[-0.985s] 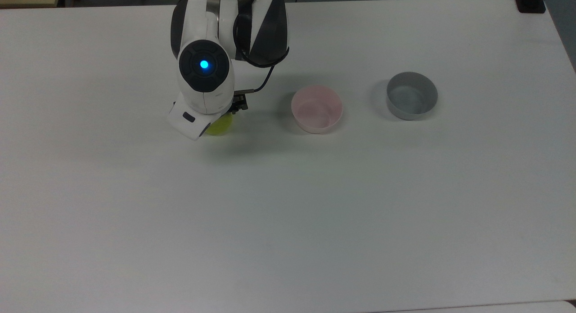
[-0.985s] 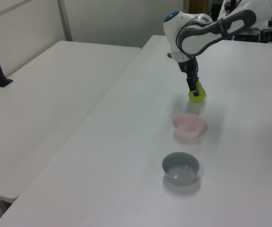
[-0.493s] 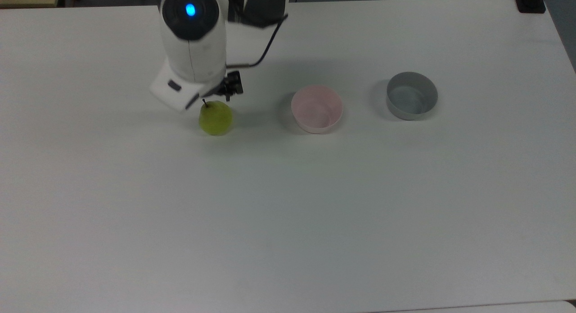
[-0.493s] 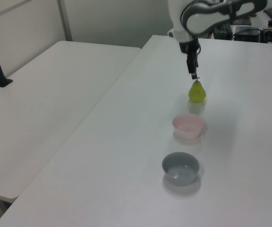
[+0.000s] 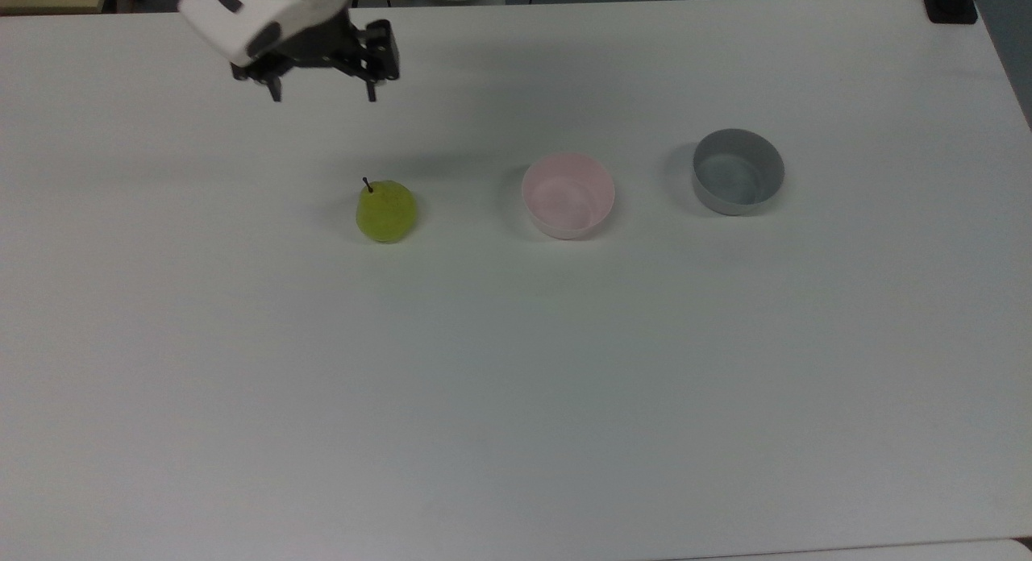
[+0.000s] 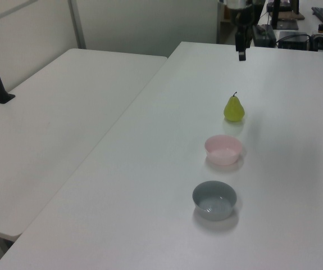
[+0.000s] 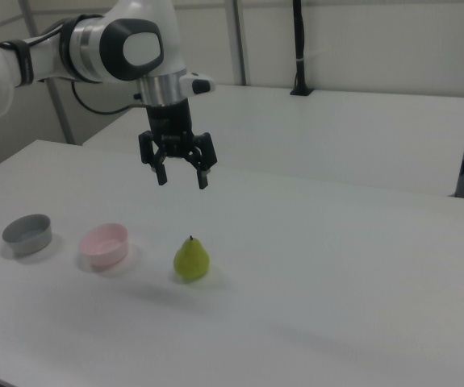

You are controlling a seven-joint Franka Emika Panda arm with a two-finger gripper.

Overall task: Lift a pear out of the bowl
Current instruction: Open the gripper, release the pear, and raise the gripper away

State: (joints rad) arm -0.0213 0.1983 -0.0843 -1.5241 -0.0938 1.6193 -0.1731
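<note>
**Pear out of the bowl, end effector empty above it**

The end effector (image 7: 181,179) hung in the air with its fingers spread wide and nothing between them, pointing straight down from a wrist held upright. It was well above the pear (image 7: 191,260), which stood upright on the white counter (image 5: 516,400), stem up, beside the pink bowl (image 5: 568,195) and apart from it. The bowl was empty, so the lift-out looked done. A grey bowl (image 5: 738,171) sat farther along.

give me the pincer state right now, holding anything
Pincer: open, holding nothing, raised above the table. The pear stands on the table, outside the pink bowl.
</note>
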